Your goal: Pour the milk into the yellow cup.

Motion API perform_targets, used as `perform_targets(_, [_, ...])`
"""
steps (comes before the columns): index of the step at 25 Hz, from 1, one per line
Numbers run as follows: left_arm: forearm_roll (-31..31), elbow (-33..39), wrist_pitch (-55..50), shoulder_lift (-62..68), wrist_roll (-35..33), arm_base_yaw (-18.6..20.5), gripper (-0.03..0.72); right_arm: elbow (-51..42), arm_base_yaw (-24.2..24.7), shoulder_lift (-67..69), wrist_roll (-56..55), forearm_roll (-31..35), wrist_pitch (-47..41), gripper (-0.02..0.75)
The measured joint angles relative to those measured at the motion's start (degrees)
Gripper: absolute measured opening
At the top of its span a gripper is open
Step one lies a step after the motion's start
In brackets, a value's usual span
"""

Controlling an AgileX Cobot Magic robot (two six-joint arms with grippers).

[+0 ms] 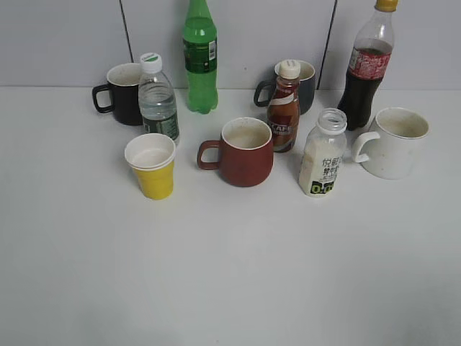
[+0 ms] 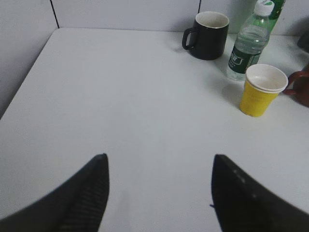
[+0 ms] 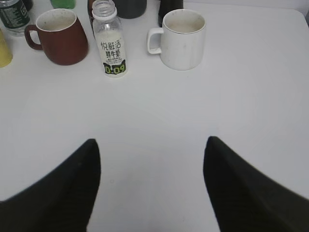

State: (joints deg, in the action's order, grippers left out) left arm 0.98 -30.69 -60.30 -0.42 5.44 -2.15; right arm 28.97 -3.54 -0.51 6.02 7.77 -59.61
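The milk bottle (image 1: pixel 323 154) stands upright and capless on the white table, right of centre; it also shows in the right wrist view (image 3: pixel 110 44). The yellow cup (image 1: pixel 152 166) stands upright at the left, white inside; it shows in the left wrist view (image 2: pixel 261 90) and its edge shows at the far left of the right wrist view (image 3: pixel 4 50). My left gripper (image 2: pixel 158 162) is open and empty over bare table, well short of the cup. My right gripper (image 3: pixel 152 145) is open and empty, well short of the milk bottle. Neither gripper shows in the exterior view.
A red-brown mug (image 1: pixel 243 152) stands between cup and milk. A brown coffee bottle (image 1: pixel 284 107), a white mug (image 1: pixel 392 142), a cola bottle (image 1: pixel 367 63), a green soda bottle (image 1: pixel 200 56), a water bottle (image 1: pixel 158 98), a black mug (image 1: pixel 121 94) and a dark grey mug (image 1: pixel 306 85) stand around.
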Motion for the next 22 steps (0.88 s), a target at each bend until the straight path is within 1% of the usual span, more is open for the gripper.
perform_targets(22, [0.0,0.0,0.0,0.0,-0.1,0.0,0.505,0.0,0.0,0.0,0.0,0.0,0.0,0.501])
